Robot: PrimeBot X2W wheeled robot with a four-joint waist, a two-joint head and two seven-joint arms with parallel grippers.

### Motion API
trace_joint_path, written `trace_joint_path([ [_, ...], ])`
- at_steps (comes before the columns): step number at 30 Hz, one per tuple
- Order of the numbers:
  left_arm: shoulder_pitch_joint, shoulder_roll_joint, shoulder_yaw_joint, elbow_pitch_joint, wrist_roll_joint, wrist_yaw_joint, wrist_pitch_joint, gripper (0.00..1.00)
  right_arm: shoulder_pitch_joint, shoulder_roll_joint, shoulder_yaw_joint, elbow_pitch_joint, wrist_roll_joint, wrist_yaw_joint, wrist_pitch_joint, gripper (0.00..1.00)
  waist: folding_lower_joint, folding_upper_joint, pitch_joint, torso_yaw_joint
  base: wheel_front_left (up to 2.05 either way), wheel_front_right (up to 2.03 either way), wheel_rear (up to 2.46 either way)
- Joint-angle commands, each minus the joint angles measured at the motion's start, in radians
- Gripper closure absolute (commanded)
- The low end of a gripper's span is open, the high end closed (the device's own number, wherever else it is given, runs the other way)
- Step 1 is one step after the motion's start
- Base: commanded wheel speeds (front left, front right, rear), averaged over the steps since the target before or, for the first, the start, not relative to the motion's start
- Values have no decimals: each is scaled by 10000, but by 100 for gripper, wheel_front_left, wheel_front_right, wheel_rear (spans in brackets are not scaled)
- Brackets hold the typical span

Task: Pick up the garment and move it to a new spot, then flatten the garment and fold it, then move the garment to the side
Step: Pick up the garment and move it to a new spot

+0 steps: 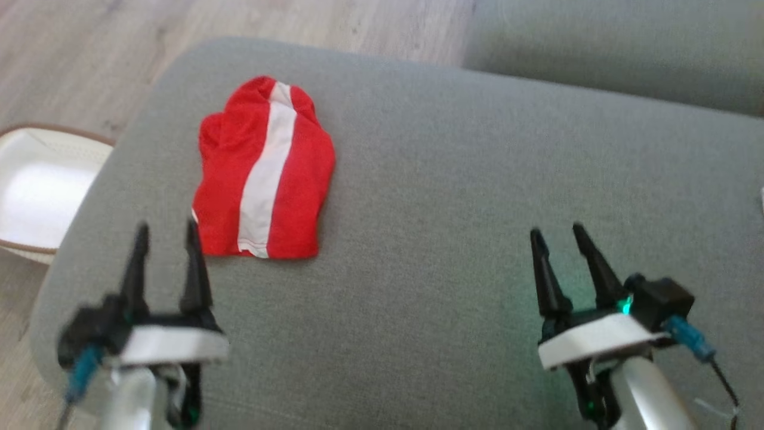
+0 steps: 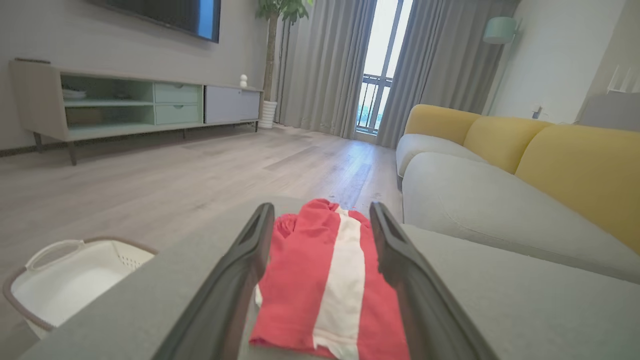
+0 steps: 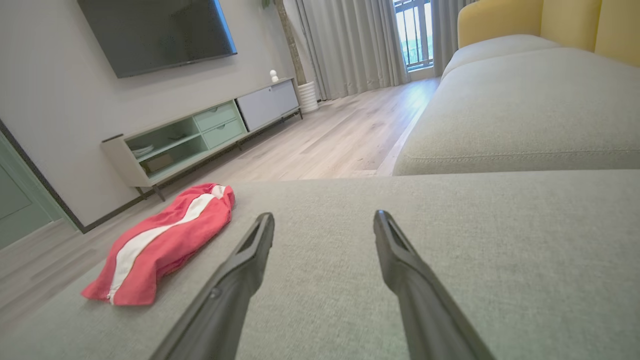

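The red, white-striped garment [image 1: 265, 173] lies in a compact heap near the cushion's [image 1: 477, 179] far left corner, close to its left edge. The left gripper [image 1: 166, 226] is just beside the garment's near hem, spread and empty. The right gripper [image 1: 555, 230], also spread and empty, is well apart. A shallow pinch might lift only the top layer, and a nudge could slide the garment off towards the basket [image 1: 36, 197].
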Motion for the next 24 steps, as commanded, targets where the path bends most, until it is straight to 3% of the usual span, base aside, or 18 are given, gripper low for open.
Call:
trace_joint_path([
  [1,-983,470,405,-56,131,-75,-20,0,-544,-30,141,-459,-160,-7,-48,0,-1,0,642,-301,0,0,0],
  [5,-2600,1403,203,1056,451,-133,786,0,-918,-30,-16,-928,-486,-7,146,0,-1,0,1480,-548,0,0,0],
  [6,-2600,1403,203,1056,451,-133,786,0,-918,-30,-16,-928,-486,-7,146,0,-1,0,1480,-548,0,0,0],
  [13,-5352,2608,-809,3597,137,-232,3096,0,-1283,-30,-402,-1778,-898,-7,450,0,-1,0,2617,-947,0,0,0],
  [18,-6489,3146,-2259,4811,-1171,-238,4649,0,-1403,-30,-518,-2253,-1265,-7,637,0,-1,0,3148,-1218,0,0,0],
  [24,-7181,3627,-3268,6020,-2657,-240,5774,0,-1403,-30,-498,-3045,-1459,-7,801,0,-1,0,3550,-1454,0,0,0],
])
